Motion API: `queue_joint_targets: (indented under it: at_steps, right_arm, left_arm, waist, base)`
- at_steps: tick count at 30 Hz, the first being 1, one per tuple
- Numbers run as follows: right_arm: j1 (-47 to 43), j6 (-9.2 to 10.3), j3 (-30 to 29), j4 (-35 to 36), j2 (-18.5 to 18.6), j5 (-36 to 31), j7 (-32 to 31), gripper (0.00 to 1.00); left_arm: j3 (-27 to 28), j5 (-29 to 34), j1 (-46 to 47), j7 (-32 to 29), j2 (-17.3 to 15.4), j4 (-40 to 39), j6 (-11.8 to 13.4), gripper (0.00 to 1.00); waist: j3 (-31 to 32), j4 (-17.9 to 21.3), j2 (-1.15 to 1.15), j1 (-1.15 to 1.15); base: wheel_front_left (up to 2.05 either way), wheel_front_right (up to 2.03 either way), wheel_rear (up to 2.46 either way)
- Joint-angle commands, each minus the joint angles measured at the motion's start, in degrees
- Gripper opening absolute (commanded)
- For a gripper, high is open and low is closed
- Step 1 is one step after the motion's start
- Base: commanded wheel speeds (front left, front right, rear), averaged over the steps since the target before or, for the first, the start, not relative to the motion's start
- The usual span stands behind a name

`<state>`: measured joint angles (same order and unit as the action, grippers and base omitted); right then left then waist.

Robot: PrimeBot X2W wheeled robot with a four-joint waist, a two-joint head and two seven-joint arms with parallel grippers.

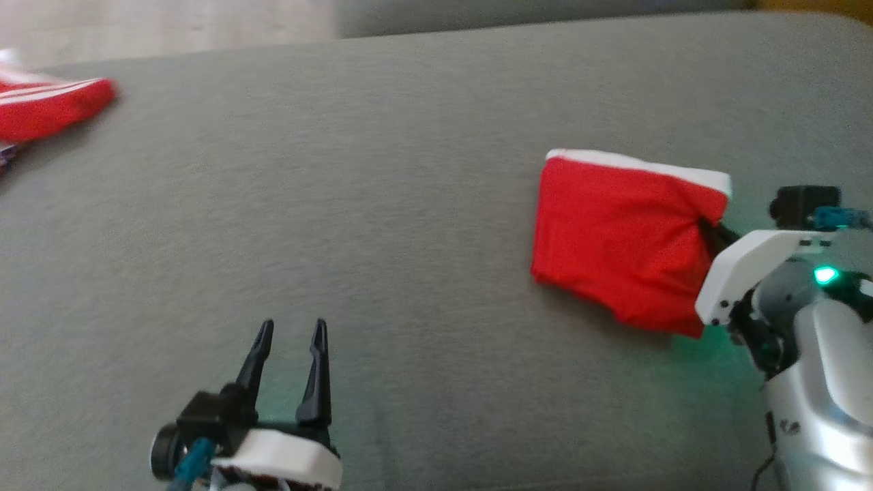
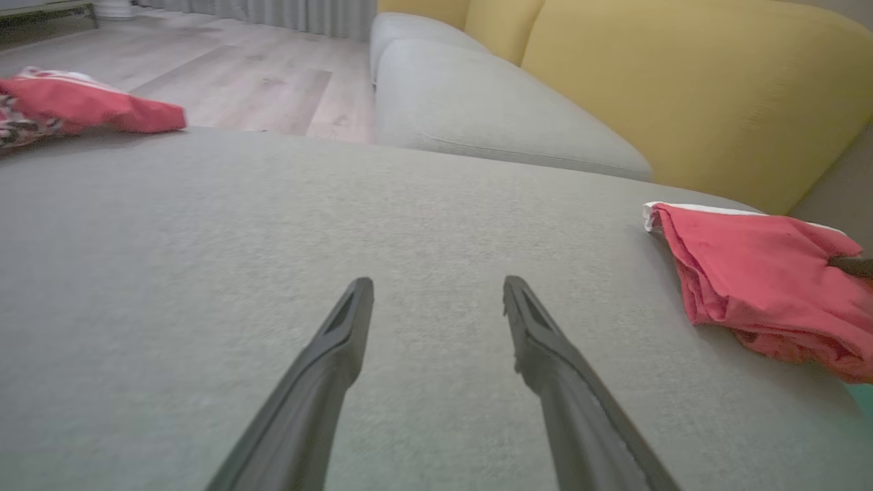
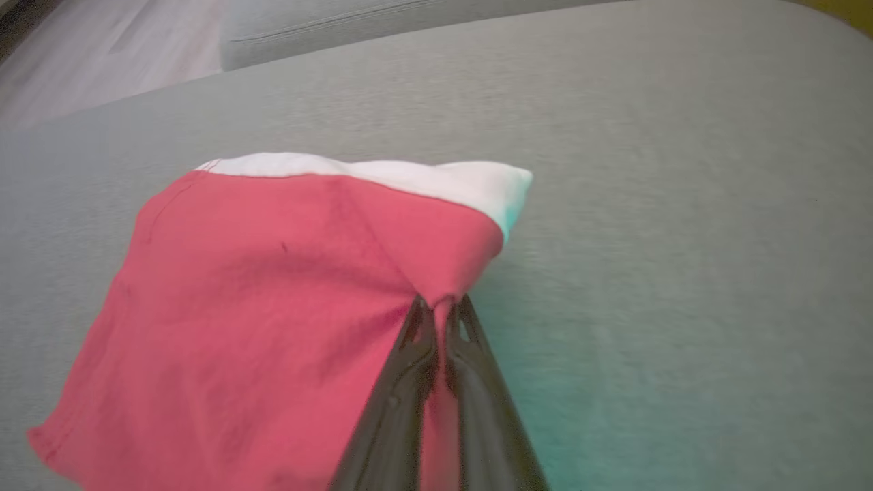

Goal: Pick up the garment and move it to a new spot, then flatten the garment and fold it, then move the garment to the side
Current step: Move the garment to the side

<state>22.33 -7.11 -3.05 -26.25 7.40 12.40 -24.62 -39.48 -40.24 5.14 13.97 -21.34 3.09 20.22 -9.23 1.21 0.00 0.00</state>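
The garment [image 1: 617, 239] is a folded red piece with a white band along its far edge, lying on the grey cushion [image 1: 409, 225] at the right. My right gripper [image 1: 709, 228] is shut on the garment's right edge; in the right wrist view its fingers [image 3: 416, 354] pinch a gather of red cloth [image 3: 273, 307]. My left gripper [image 1: 290, 354] stands open low at the left, well apart from the garment, with nothing between its fingers [image 2: 341, 341]. The garment [image 2: 757, 273] also lies at the right of the left wrist view.
Another red cloth with white stripes [image 1: 48, 106] lies at the cushion's far left edge, next to a patterned item [image 2: 17, 126]. A yellow sofa back [image 2: 682, 82] and a second grey cushion [image 2: 477, 102] stand beyond. Wooden floor [image 2: 239, 75] lies past the far edge.
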Motion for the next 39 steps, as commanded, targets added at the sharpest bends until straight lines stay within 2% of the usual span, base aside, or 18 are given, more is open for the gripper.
queue_joint_targets:
  at_steps: [1,7,12,20,27,28,32,39]
  right_arm:
    - [2.7,-0.37,0.3,2.5,0.6,-0.5,0.7,0.00]
    - [3.7,-0.37,-0.8,2.9,1.0,-0.6,2.1,0.00]
    - [5.2,-0.37,0.4,2.3,1.4,-0.7,3.3,0.00]
    - [12.6,-0.37,3.7,-1.5,5.7,-1.2,4.6,0.00]
    - [21.3,-0.37,1.3,-9.1,13.2,-3.3,4.8,0.00]
    - [21.3,-0.37,1.3,-9.1,13.2,-3.3,4.8,0.00]
    - [25.4,-0.37,-1.1,-12.8,18.7,-4.9,4.7,0.00]
    - [27.2,-0.37,-3.7,-15.3,22.5,-6.6,6.1,0.00]
  left_arm:
    - [1.7,0.7,3.6,-0.1,-1.3,-2.0,0.4,1.00]
    - [0.9,1.7,5.7,-1.4,-1.8,-2.4,0.2,1.00]
    - [0.7,2.3,6.9,-2.4,-2.6,-3.0,0.3,1.00]
    - [0.9,2.9,7.7,-3.5,-3.9,-4.4,1.2,1.00]
    - [0.7,3.8,8.9,-4.1,-4.3,-6.1,1.9,1.00]
    - [0.7,3.8,8.9,-4.1,-4.3,-6.1,1.9,1.00]
    - [0.8,4.2,9.2,-4.3,-4.7,-7.2,2.4,1.00]
    - [0.8,4.3,9.3,-4.1,-4.9,-7.9,2.6,1.00]
  waist:
    - [-2.7,7.2,0.00,0.00]
    - [-4.7,13.1,0.00,0.00]
    - [-6.3,14.1,0.00,0.00]
    - [-9.1,10.5,0.00,0.00]
    - [-12.5,5.1,0.00,0.00]
    - [-12.5,5.1,0.00,0.00]
    - [-15.0,2.6,0.00,0.00]
    - [-16.2,1.7,0.00,0.00]
  base:
    - [0.00,0.00,0.00]
    - [0.00,0.00,0.00]
    - [0.00,0.00,0.00]
    - [0.00,0.00,0.00]
    - [0.00,0.00,0.00]
    - [0.00,0.00,0.00]
    - [0.00,0.00,0.00]
    - [0.00,0.00,0.00]
